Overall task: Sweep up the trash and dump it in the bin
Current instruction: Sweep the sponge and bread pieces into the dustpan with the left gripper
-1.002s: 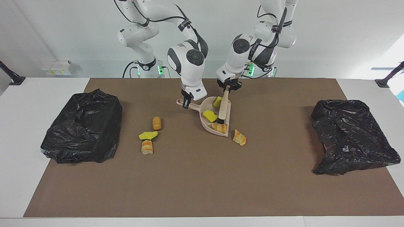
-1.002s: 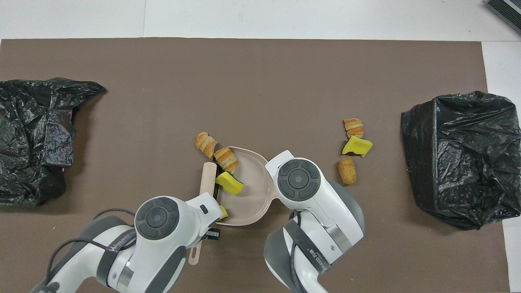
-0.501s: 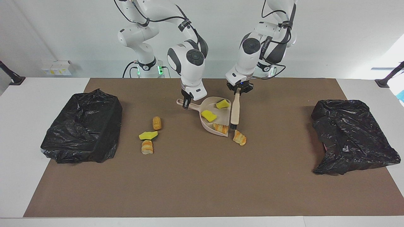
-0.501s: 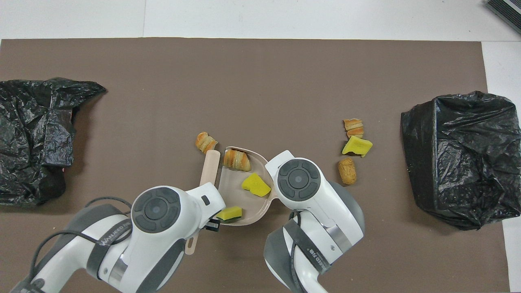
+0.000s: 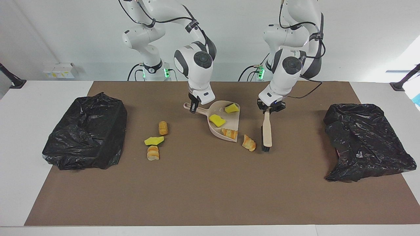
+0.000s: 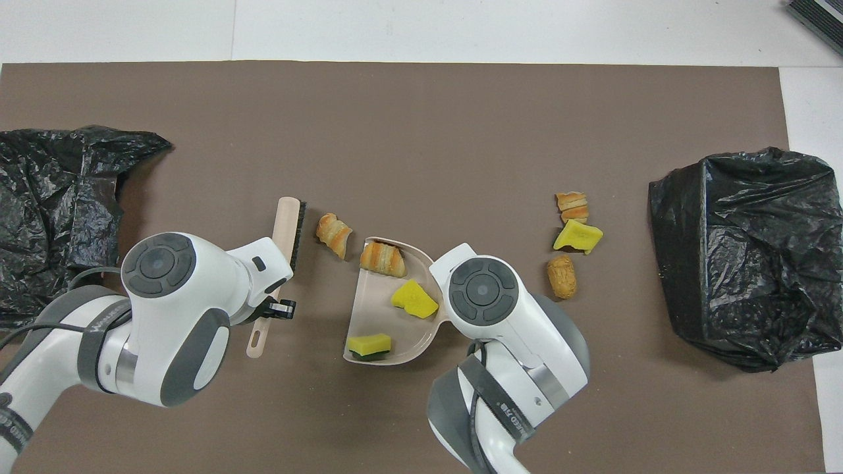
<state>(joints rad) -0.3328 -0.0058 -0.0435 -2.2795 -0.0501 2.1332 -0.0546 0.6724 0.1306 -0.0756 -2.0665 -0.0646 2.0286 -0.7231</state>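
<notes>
Progress is sitting at approx. halfway on the sweeping, w/ no dumping showing yet. Landmark for all places: the beige plastic dustpan [image 5: 226, 122], lying flat on the brown table mat [image 5: 210, 196].

Inside the dustpan, three bits of trash are resting: a yellow green-backed sponge chunk [image 5: 232, 108] at the end nearest the robots, a second yellow sponge chunk [image 5: 217, 120] mid-pan, and a tan striped croissant-like piece [image 5: 229, 133] right at the pan's open lip.

Four bits are still waiting on the mat. One tan croissant-like piece [image 5: 249, 143] is lying just beside the pan's lip, toward the left arm's end. A cluster of three is sitting well apart from the pan toward the right arm's end: a small orange-tan bread roll [image 5: 163, 127], a yellow-green sponge wedge [image 5: 154, 141] and a striped pastry bit [image 5: 153, 152].

Right gripper [image 5: 193, 108] is clenching the dustpan's handle, pan staying down on the mat. Left gripper [image 5: 270, 107] is grasping the handle of the beige wooden hand brush w/ dark bristles [image 5: 267, 132], which is hanging beside the loose croissant piece, on its side away from the pan; probably lining up to push it in.

Two crumpled black plastic bin bags [image 5: 86, 131] [image 5: 366, 141] are flanking the pan, well apart, one toward each arm's end of the table; nothing is visibly dumped there.

Writing: only partial lettering on the arms' black cable straps in the overhead view, too small to read properly.
</notes>
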